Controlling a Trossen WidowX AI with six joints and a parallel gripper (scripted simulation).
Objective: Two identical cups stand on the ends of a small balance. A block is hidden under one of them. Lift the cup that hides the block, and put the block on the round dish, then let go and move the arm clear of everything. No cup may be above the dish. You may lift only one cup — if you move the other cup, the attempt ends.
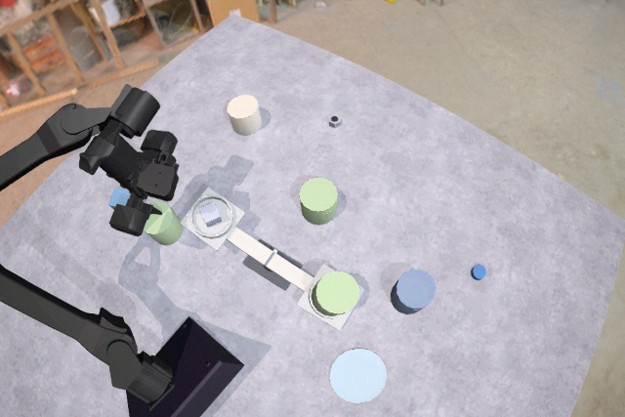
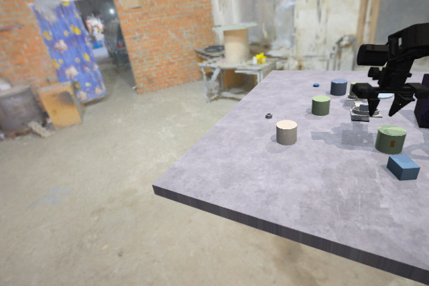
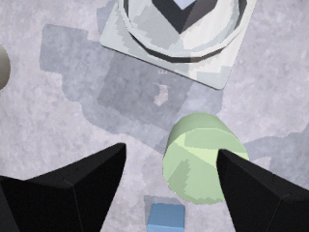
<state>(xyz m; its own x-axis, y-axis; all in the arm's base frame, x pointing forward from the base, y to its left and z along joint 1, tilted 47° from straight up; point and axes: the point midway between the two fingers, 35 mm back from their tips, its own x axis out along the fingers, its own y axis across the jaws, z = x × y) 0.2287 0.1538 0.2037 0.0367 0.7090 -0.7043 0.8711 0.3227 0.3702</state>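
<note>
My gripper (image 2: pixel 381 115) (image 3: pixel 172 154) is open and empty, above and slightly off a green cup (image 1: pixel 166 228) (image 2: pixel 389 143) (image 3: pixel 205 164) that stands on the table beside the balance (image 1: pixel 247 245). The small pale block (image 1: pixel 210 213) (image 2: pixel 363 106) (image 3: pixel 181 20) lies uncovered inside the ring of the balance's near pan (image 3: pixel 217 79). The other green cup (image 1: pixel 337 292) (image 2: pixel 350 89) stands on the opposite pan. The light blue round dish (image 1: pixel 358 375) (image 2: pixel 385 96) has nothing on it. In the top view the fingers are mostly hidden by the gripper body.
A blue block (image 1: pixel 119 197) (image 2: pixel 403 167) (image 3: pixel 166 219) lies near the set-down cup. A third green cylinder (image 1: pixel 318 202), a cream cylinder (image 1: pixel 244 117) and a blue cylinder (image 1: pixel 414 291) stand around the balance. A nut (image 1: pixel 334 121), a blue disc (image 1: pixel 479 271) and a dark purple box (image 1: pixel 217 377) also show.
</note>
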